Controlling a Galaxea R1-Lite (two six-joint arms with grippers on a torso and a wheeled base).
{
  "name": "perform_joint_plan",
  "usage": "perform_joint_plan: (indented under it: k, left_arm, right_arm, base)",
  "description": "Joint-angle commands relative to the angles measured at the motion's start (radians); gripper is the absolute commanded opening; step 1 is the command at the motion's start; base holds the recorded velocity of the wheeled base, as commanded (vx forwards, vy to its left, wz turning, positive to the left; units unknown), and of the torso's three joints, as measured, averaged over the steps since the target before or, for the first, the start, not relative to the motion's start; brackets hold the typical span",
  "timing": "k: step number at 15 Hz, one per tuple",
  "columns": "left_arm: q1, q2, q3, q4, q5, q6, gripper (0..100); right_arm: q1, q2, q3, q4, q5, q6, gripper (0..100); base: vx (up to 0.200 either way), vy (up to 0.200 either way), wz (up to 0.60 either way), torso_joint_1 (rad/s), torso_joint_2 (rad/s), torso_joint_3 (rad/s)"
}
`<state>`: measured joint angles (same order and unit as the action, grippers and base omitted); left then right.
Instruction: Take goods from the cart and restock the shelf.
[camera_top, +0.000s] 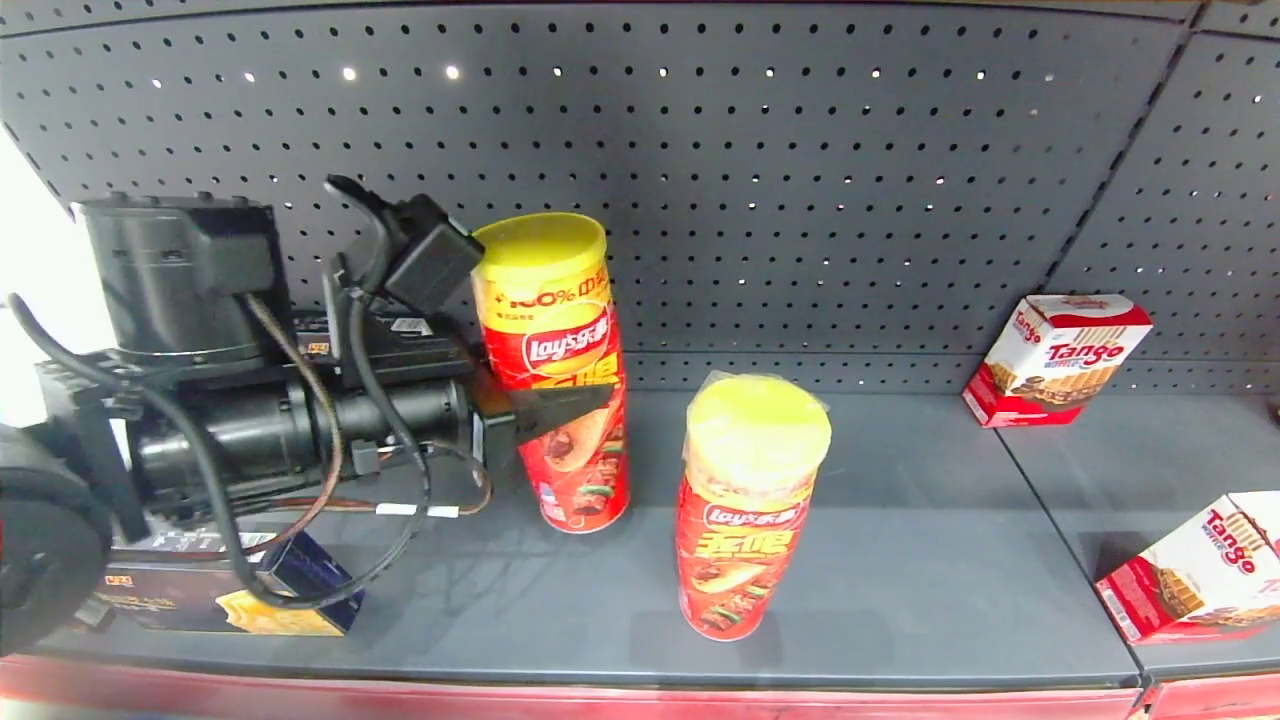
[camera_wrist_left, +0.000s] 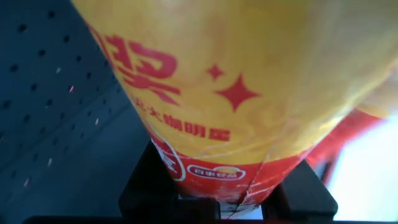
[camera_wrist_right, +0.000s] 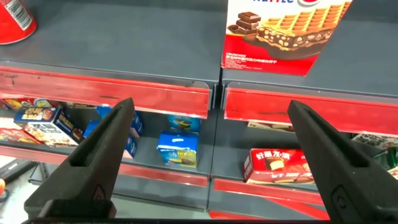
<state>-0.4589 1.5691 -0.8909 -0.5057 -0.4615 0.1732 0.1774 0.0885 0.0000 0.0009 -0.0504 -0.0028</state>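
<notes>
A tall red chips can with a yellow lid (camera_top: 555, 360) is held above the grey shelf (camera_top: 920, 560), left of centre, leaning slightly. My left gripper (camera_top: 550, 405) comes in from the left and is shut on the can's middle; one dark finger (camera_top: 565, 403) crosses its front. In the left wrist view the can (camera_wrist_left: 249, 93) sits close between the dark fingers (camera_wrist_left: 146, 193). A second, matching can (camera_top: 748, 505) stands free nearer the front edge. My right gripper (camera_wrist_right: 214, 168) is open, in front of the shelf's red edge strip (camera_wrist_right: 124, 93), holding nothing.
Two red-and-white wafer boxes lie on the right, one at the back (camera_top: 1060, 358) and one near the front (camera_top: 1195, 580). A dark blue box (camera_top: 225, 595) lies under my left arm. A pegboard wall (camera_top: 800, 180) backs the shelf. Lower shelves hold several boxed goods (camera_wrist_right: 177, 149).
</notes>
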Motion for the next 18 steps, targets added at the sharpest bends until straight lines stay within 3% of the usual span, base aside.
perform_joint_plan:
  k: [1, 6, 7, 8, 11, 12, 18]
  left_arm:
    - [0.019, 0.172, -0.034, -0.097, -0.066, 0.002, 0]
    - [0.02, 0.275, -0.172, -0.093, -0.164, 0.005, 0]
    - [0.036, 0.293, -0.201, -0.091, -0.175, 0.02, 0]
    - [0.039, 0.31, -0.227, -0.077, -0.175, 0.045, 0]
    - [0.049, 0.345, -0.358, 0.101, -0.18, 0.173, 0]
    - [0.049, 0.358, -0.395, 0.128, -0.183, 0.187, 0]
    - [0.034, 0.419, -0.481, 0.133, -0.181, 0.187, 0]
  right_arm:
    - [0.0, 0.005, 0.0, 0.001, 0.0, 0.0, 100]
    - [0.0, 0.005, 0.0, 0.001, 0.0, 0.0, 100]
    - [0.0, 0.005, 0.0, 0.001, 0.0, 0.0, 100]
    - [0.0, 0.005, 0.0, 0.001, 0.0, 0.0, 100]
    - [0.0, 0.005, 0.0, 0.001, 0.0, 0.0, 100]
    - [0.0, 0.005, 0.0, 0.001, 0.0, 0.0, 100]
    - [0.0, 0.005, 0.0, -0.001, 0.0, 0.0, 100]
  base:
    - [0.0, 0.0, 0.0, 0.0, 0.0, 0.0]
    - [0.0, 0.0, 0.0, 0.0, 0.0, 0.0]
    - [0.0, 0.0, 0.0, 0.0, 0.0, 0.0]
    - [0.0, 0.0, 0.0, 0.0, 0.0, 0.0]
    - [0.0, 0.0, 0.0, 0.0, 0.0, 0.0]
    - [0.0, 0.0, 0.0, 0.0, 0.0, 0.0]
    - [0.0, 0.0, 0.0, 0.0, 0.0, 0.0]
